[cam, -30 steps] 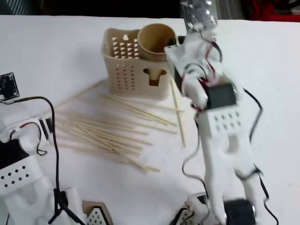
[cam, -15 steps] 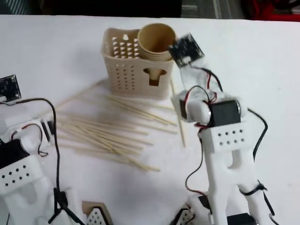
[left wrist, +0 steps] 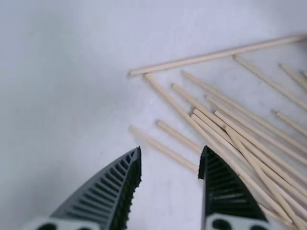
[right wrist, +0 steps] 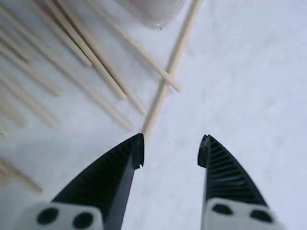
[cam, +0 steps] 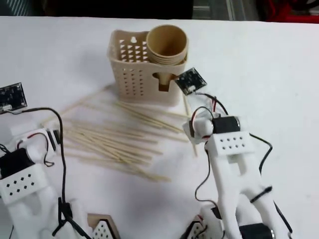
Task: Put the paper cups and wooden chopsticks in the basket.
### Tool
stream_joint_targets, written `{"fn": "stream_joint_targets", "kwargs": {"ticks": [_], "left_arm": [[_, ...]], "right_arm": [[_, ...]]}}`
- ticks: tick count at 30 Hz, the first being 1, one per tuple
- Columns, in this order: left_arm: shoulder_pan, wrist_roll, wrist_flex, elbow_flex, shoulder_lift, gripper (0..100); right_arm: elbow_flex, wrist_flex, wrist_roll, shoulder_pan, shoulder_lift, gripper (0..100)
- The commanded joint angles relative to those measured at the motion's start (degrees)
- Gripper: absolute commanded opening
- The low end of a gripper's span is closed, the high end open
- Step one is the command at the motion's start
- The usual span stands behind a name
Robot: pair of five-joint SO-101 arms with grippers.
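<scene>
On the white table the basket is stood upright, with the paper cups nested as 1 stack at its end nearer the right arm, so room is left for sticks. The wooden chopsticks are scattered flat before it. The right gripper is held spread and empty at the end of 1 stray chopstick, probably for a pick. The left gripper is likewise parted and empty over the pile's edge.

chopsticks: bare matt wood | basket: matt plastic | cups: matt paper | table: smooth, matt
</scene>
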Motion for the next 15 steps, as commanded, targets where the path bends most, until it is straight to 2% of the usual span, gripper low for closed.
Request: {"fn": "stream_joint_targets", "kwargs": {"ticks": [1,9,15], "left_arm": [[0.7,0.7,-3.1,0.4,-0.8,20],[0.7,0.7,-3.1,0.6,-0.8,20],[0.7,0.7,-3.1,0.6,-0.8,20]], "right_arm": [[-2.9,-2.2,2.4,0.0,6.3,19.0],[-17.2,-2.2,3.3,-1.0,26.8,19.0],[-23.9,-2.3,10.9,-1.0,36.8,18.8]]}}
